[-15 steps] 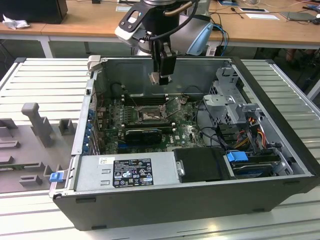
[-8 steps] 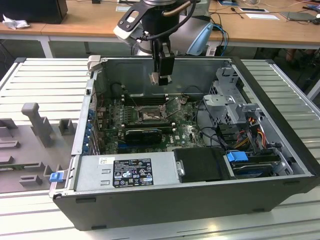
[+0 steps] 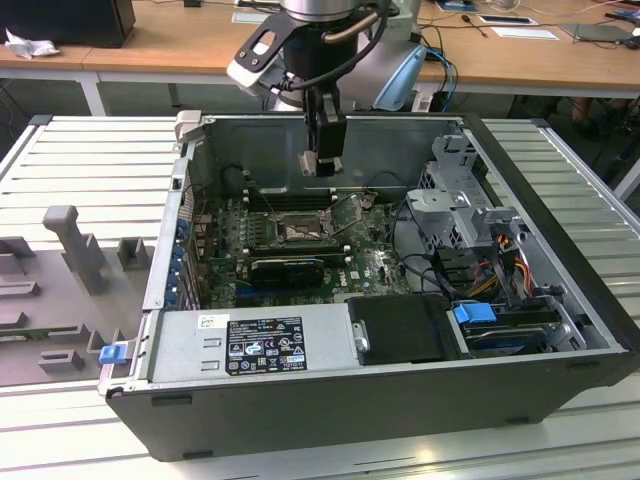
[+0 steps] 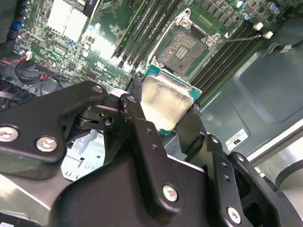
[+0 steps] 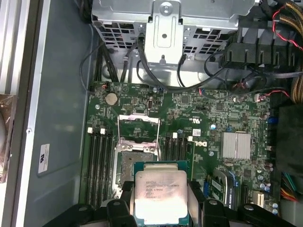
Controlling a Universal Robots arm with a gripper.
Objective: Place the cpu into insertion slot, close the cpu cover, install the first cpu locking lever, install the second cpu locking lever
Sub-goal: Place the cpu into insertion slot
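Observation:
My gripper (image 3: 322, 160) hangs inside the open computer case, above the green motherboard, and is shut on the cpu (image 5: 160, 194). The cpu is a flat square chip with a pale silver face, pinched at two opposite edges by the black fingers (image 4: 135, 111); its shiny face (image 4: 165, 101) is also seen in the second wrist view. The insertion slot (image 5: 133, 160) lies just beyond the chip with its dark centre bare, and is also seen from outside (image 3: 300, 230) and close up (image 4: 182, 47). The cpu cover (image 5: 137, 126) is swung open beside the slot. A thin wire lever (image 4: 236, 37) sticks out from the socket.
Black memory slots (image 5: 97, 161) flank the socket on both sides. A silver heat sink (image 5: 236, 144) sits on the board. A metal drive cage (image 3: 465, 195) with cables and a power supply (image 3: 255, 340) stand inside the case. A grey fixture tray (image 3: 60, 290) lies at the exterior view's left.

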